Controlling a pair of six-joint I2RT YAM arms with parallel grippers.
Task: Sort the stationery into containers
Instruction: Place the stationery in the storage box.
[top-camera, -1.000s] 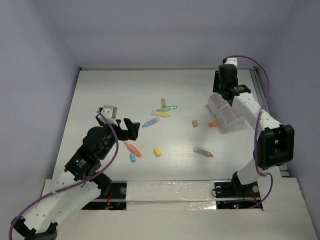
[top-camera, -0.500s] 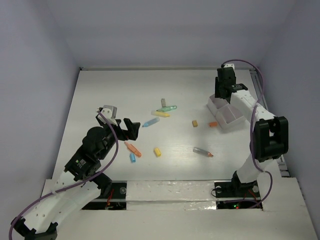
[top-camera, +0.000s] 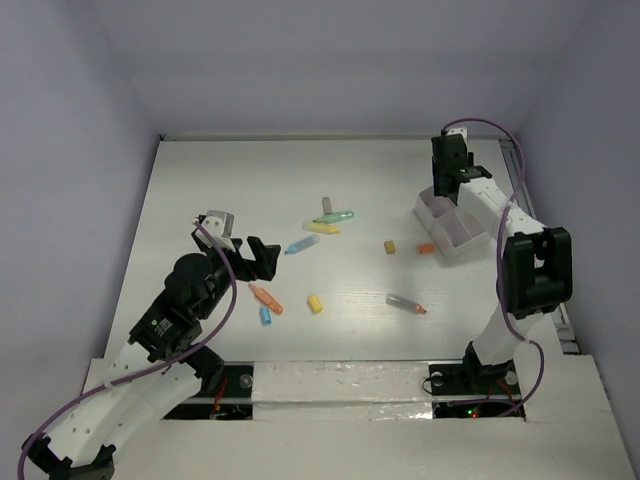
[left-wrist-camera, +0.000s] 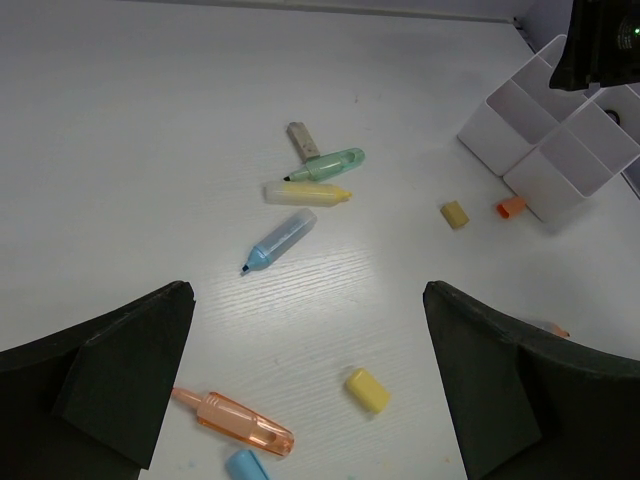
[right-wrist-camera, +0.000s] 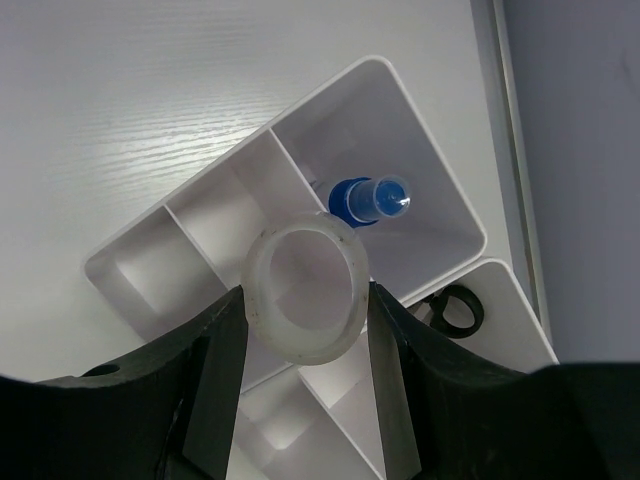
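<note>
My right gripper is shut on the clear tape ring and holds it just above the white divided tray, which stands at the table's far right. A small blue-capped bottle lies in one compartment. My left gripper hangs open over the middle-left of the table, near an orange pen, a yellow cap and a blue cap. Farther off lie a blue pen, a yellow pen and a green pen.
A yellow cap and an orange cap lie beside the tray. A grey pen with an orange tip rests near the front. A second white compartment holds a black ring. Walls close in the table.
The right arm has come down, while its gripper with the tape ring has shifted slightly right over the tray. The left arm has not moved.
</note>
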